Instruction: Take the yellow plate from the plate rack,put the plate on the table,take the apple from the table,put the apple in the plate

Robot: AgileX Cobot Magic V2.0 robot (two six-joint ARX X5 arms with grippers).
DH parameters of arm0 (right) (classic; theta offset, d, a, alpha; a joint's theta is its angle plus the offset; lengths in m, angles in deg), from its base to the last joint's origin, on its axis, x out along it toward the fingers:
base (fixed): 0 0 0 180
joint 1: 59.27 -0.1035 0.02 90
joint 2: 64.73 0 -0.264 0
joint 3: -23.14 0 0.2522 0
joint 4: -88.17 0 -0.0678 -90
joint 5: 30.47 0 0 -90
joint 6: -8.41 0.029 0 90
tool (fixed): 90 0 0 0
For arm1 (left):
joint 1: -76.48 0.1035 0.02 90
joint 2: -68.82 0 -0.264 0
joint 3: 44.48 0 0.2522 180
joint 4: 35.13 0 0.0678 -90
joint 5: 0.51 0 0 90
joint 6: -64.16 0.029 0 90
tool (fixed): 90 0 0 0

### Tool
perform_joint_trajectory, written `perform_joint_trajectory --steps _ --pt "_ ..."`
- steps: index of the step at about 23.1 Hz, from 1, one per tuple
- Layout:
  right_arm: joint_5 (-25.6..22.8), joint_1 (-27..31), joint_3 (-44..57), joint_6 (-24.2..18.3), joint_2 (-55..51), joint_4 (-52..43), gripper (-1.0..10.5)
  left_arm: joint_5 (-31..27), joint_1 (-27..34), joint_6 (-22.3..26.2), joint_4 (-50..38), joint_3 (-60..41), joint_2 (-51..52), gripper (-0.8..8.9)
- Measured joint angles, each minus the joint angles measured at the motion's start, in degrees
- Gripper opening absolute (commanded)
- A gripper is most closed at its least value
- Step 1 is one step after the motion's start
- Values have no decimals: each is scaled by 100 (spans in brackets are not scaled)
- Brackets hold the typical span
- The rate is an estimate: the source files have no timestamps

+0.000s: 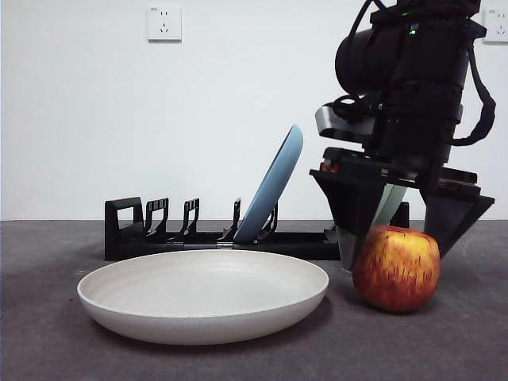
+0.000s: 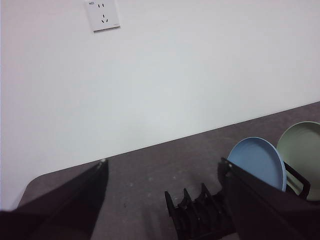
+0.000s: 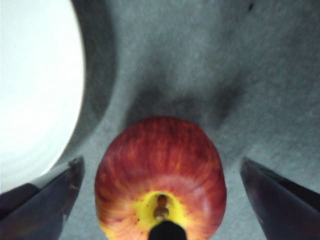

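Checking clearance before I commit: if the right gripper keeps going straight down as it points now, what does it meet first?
The apple, centred between the right gripper's open jaws; the table lies beneath.

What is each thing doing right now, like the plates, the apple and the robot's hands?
yellow plate: flat on the table, empty.
apple: on the table beside the yellow plate, not lifted.
right tool: open, straddling the apple.
left tool: open, holding nothing.
blue plate: leaning in the plate rack.
green plate: standing in the rack.
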Motion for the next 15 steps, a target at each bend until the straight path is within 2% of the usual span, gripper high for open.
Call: perform_joint_trajectory --steps 3,4,11,15 --pt "0 2 0 4 2 17 73 0 0 0 4 0 0 368" --pt "0 0 0 2 2 15 -22 0 0 0 4 0 0 369" --pt "2 0 -4 96 -87 26 -11 0 0 0 57 0 0 368" --pt "0 -254 -310 262 -748 79 -11 0 0 0 59 0 0 369"
